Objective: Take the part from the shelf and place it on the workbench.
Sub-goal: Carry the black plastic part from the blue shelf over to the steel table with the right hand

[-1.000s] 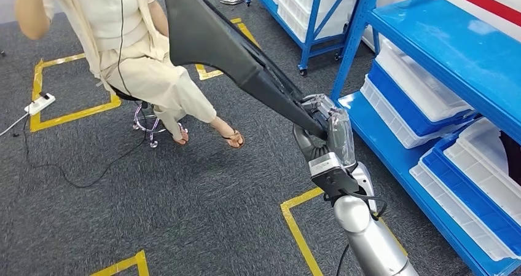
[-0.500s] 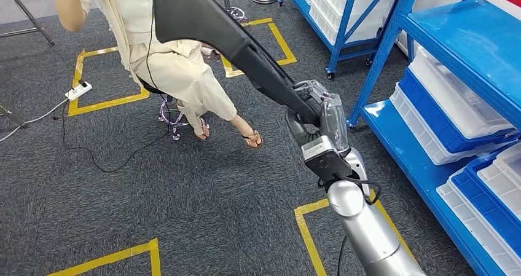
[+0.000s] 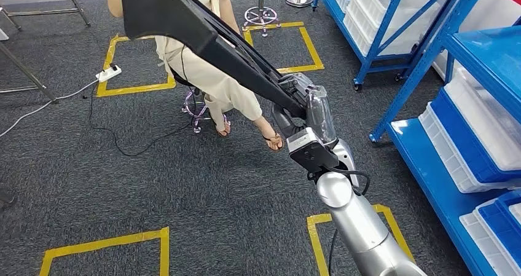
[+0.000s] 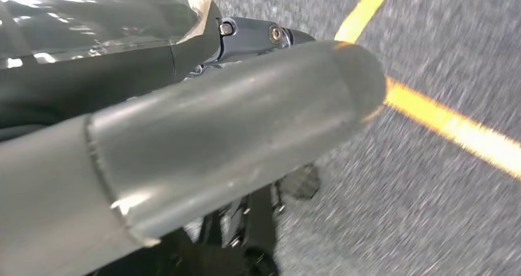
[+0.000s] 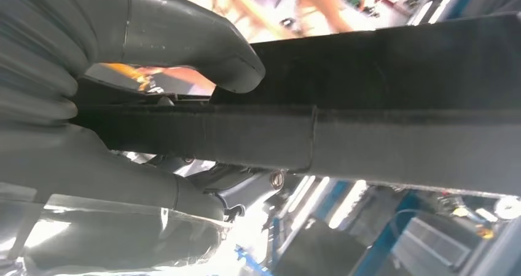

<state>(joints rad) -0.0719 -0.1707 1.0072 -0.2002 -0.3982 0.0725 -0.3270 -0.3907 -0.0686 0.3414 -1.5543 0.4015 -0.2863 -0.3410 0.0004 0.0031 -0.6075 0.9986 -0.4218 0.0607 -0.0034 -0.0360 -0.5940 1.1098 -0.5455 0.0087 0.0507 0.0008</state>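
The part is a long black piece, wide at its far end and narrow where it is held. My right hand grips its narrow end out in front of me, above the carpet, so the part slants up and away to the left. In the right wrist view the grey thumb curls over the black part and the fingers close beneath it. My left hand hangs over the grey carpet with its thick thumb stretched out and nothing in it.
A person in pale clothes sits on a stool just beyond the part's wide end. Blue shelves with white and blue bins stand at the right. Yellow tape squares, a power strip and its cable lie on the carpet.
The whole picture has slid to the right, so the camera has turned left, away from the shelves. My right hand still holds the part the same way.
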